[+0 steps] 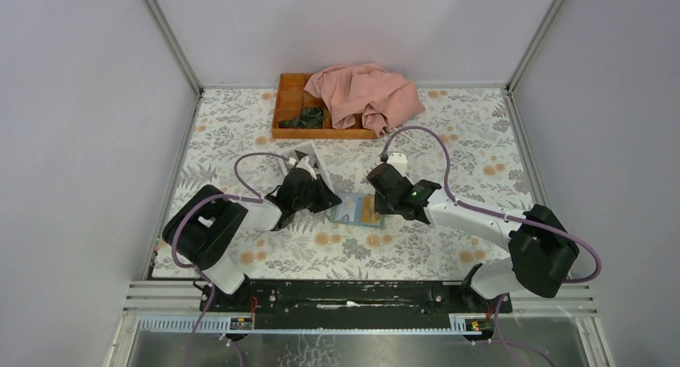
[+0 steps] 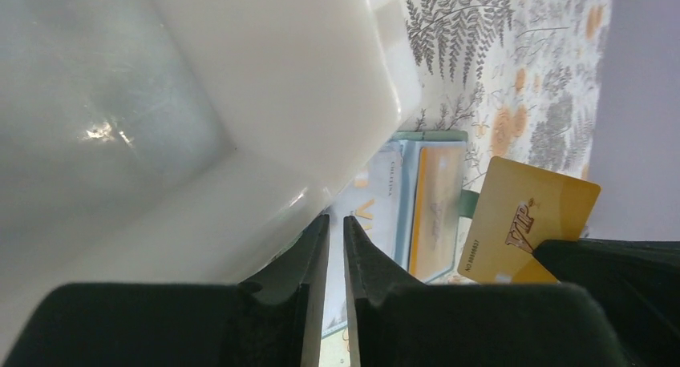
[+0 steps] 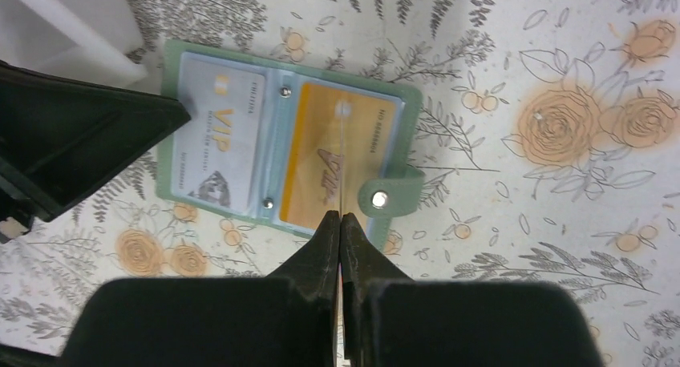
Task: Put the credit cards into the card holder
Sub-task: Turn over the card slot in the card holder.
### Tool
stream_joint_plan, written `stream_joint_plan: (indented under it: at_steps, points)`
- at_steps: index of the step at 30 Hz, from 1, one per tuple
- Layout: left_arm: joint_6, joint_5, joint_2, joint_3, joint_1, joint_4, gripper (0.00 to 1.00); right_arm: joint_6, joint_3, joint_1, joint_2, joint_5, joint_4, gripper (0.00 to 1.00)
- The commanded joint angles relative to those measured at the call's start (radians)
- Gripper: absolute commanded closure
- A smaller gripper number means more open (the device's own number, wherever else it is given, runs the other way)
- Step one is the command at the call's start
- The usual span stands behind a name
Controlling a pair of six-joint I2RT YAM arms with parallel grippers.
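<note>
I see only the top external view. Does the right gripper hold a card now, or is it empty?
Observer: It holds one. In the right wrist view the right gripper is shut on a gold card, seen edge-on above the open card holder.
Operator: Do the holder's pockets have cards in them?
Observer: Yes. A pale VIP card sits in the left pocket and an orange card in the right one.
Operator: What is on the held card?
Observer: The left wrist view shows its face: gold, printed "VIP", held tilted.

left gripper [image 2: 337,227] and right gripper [image 3: 340,219] both pinched closed.
</note>
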Motion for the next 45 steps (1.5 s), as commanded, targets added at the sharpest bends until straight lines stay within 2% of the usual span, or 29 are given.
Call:
stream_joint_plan:
  at_steps: [1, 6, 23, 45]
  points:
    - [0.086, -0.103, -0.008, 0.056, -0.033, -0.148, 0.82, 0.008, 0.032, 0.0, 0.004, 0.067, -0.066, 1.0]
    - [0.112, -0.161, 0.003, 0.09, -0.061, -0.217, 0.82, 0.017, 0.003, -0.013, -0.023, 0.076, -0.066, 1.0]
    - [0.113, -0.204, 0.053, 0.103, -0.089, -0.249, 0.82, 0.038, -0.13, -0.062, -0.126, 0.032, 0.029, 1.0]
    - [0.116, -0.258, 0.084, 0.109, -0.131, -0.281, 0.83, 0.093, -0.306, -0.206, -0.242, -0.198, 0.231, 1.0]
